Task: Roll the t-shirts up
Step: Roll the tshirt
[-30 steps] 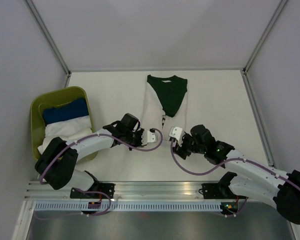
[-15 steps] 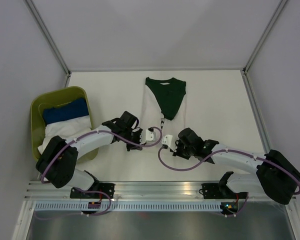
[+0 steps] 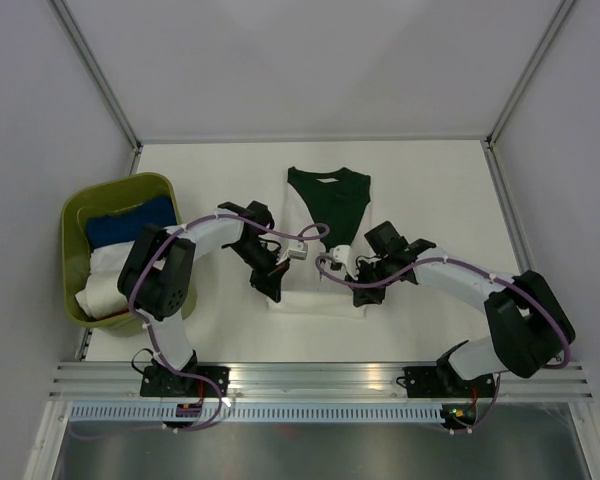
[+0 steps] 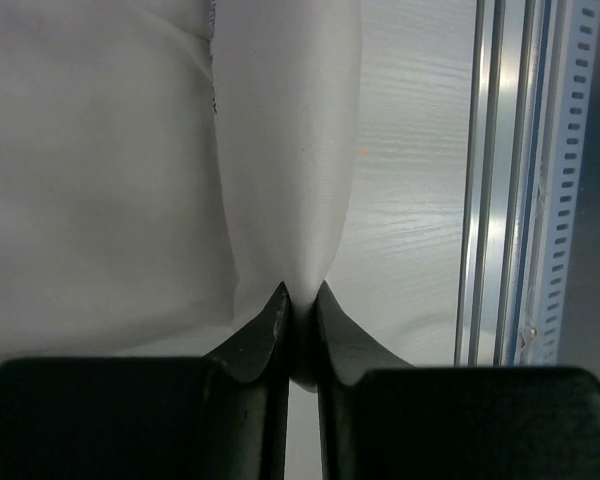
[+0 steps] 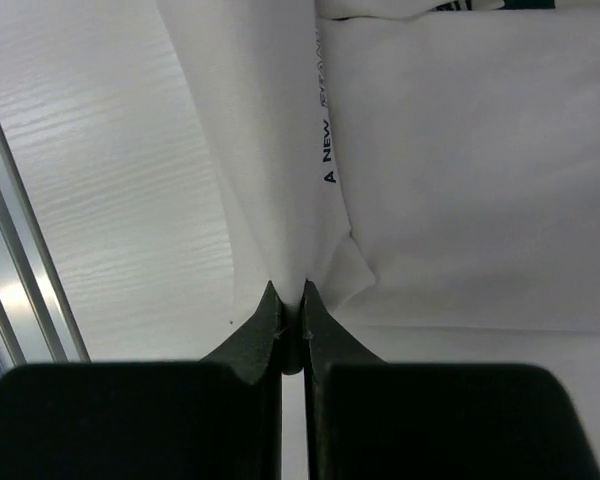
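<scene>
Surface: white table, grey walls around.
Shirts: white t-shirt lay flat mid-table, dark green at its collar and shoulders.
Left gripper: pinched one near hem corner.
Right gripper: clamped the other.
Progress: no roll formed yet; bundles sat in the green basket.

Left fingers, right fingers tightly together
</scene>
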You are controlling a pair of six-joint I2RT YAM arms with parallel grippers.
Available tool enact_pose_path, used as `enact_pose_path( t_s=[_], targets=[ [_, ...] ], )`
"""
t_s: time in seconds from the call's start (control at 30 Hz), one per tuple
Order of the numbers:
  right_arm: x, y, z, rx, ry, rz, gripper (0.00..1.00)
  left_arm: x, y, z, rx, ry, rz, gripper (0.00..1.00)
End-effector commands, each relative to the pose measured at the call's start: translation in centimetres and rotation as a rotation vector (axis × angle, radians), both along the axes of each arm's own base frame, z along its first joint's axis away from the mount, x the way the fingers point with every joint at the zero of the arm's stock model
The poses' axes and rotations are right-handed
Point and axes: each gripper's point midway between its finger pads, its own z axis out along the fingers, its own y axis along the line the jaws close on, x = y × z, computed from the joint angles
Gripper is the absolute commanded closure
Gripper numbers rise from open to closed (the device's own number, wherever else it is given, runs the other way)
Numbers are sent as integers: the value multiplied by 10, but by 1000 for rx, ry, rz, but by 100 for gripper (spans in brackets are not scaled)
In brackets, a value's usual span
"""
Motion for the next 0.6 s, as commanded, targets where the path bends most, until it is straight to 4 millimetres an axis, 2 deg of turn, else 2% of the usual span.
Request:
enact_pose_path(
  t_s=[0.0, 0.07, 0.13, 0.2, 0.23, 0.37, 0.4, 0.47, 0.5, 0.53, 0.57],
  targets=[
    [12, 9, 1, 33, 66, -33, 96, 17, 3, 5, -2, -2, 47, 82],
    [18, 7, -7, 13, 83, -72, 92, 22, 6, -2, 29, -28, 48, 77],
    [30, 7, -7, 25, 81, -130, 87, 26, 6, -5, 45, -27, 62, 69],
    [36, 6, -6, 38, 80, -162, 75, 28, 5, -6, 47, -30, 77, 64],
    [40, 5, -4, 45, 82, -190, 73, 29, 5, -6, 53, -34, 86, 57],
    [47, 3, 1, 61, 97, -256, 68, 45, -3, -1, 45, -69, 165, 52],
    [48, 4, 2, 67, 101, -267, 68, 46, -5, 1, 48, -58, 198, 53],
    [47, 6, 5, 89, 142, -304, 68, 50, -5, 0, 62, -64, 236, 65],
    [48, 5, 5, 91, 153, -328, 68, 52, -3, -2, 78, -65, 258, 71],
    [47, 3, 5, 90, 169, -352, 68, 52, -2, -3, 85, -65, 262, 84],
    [46, 2, 4, 88, 192, -386, 68, 51, -1, -5, 97, -59, 270, 88]
  ],
)
